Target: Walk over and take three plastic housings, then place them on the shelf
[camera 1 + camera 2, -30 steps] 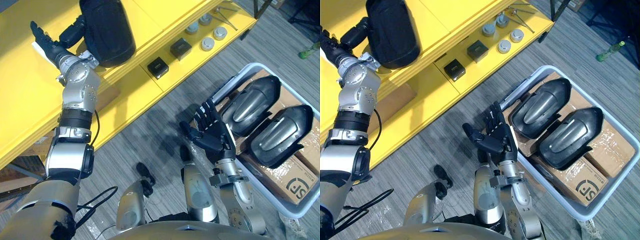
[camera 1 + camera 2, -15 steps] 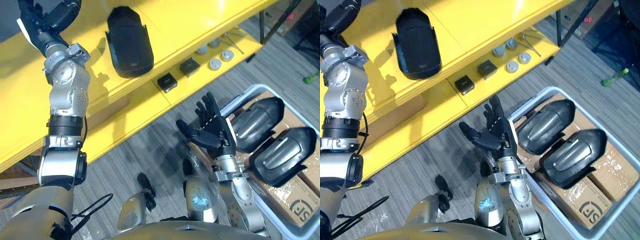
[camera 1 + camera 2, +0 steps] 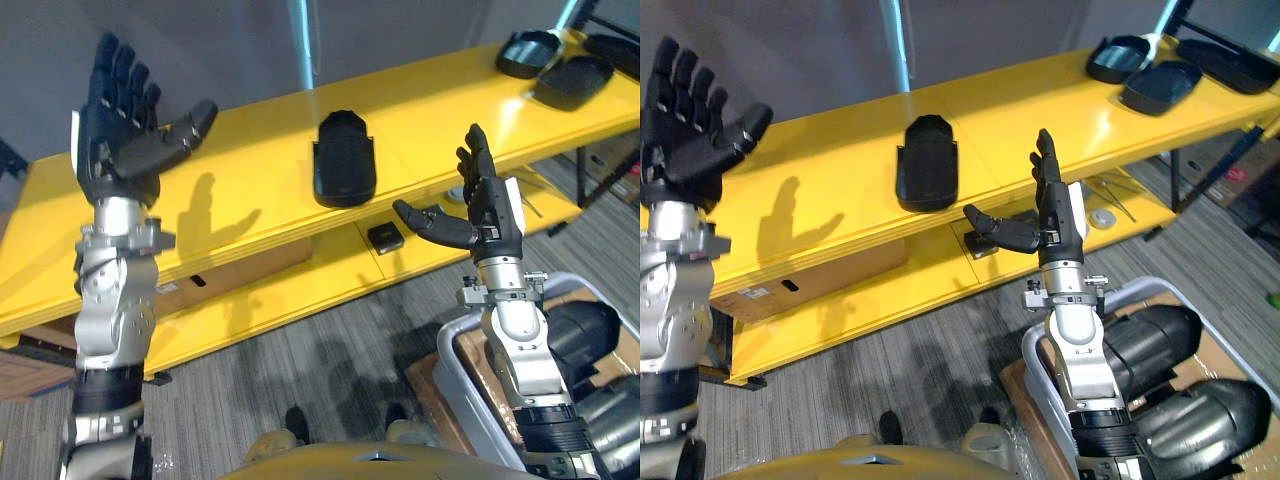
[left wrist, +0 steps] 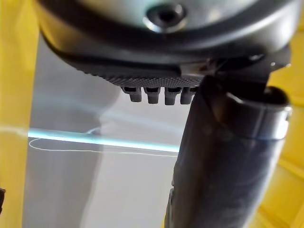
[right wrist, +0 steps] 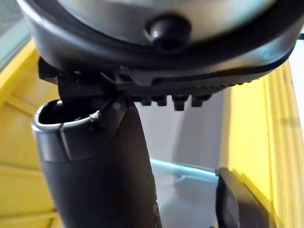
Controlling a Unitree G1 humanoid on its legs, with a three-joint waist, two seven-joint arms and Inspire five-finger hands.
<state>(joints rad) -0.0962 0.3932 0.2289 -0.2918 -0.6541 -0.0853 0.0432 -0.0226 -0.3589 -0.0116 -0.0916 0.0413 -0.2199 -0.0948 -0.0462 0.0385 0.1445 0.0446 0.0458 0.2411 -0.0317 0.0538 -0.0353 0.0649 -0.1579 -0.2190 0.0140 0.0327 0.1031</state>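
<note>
The plastic housing point(image 3: 344, 160) is left on the shelf point(image 3: 250, 190) between the hands; left hand point(image 3: 115, 150), earlier beside it, is raised, right hand point(image 3: 490, 212) too, fingers spread, empty.

A long yellow shelf point(image 3: 250, 180) crosses the frame. One black plastic housing point(image 3: 343, 160) lies on its top at centre. A second housing point(image 3: 530, 52) and a third housing point(image 3: 572, 78) sit at upper right. The left hand point(image 3: 125, 120), at upper left, and the right hand point(image 3: 482, 205), at centre right, are raised with fingers spread, holding nothing. A grey bin point(image 3: 462, 395) at lower right holds dark housings point(image 3: 588, 328).
</note>
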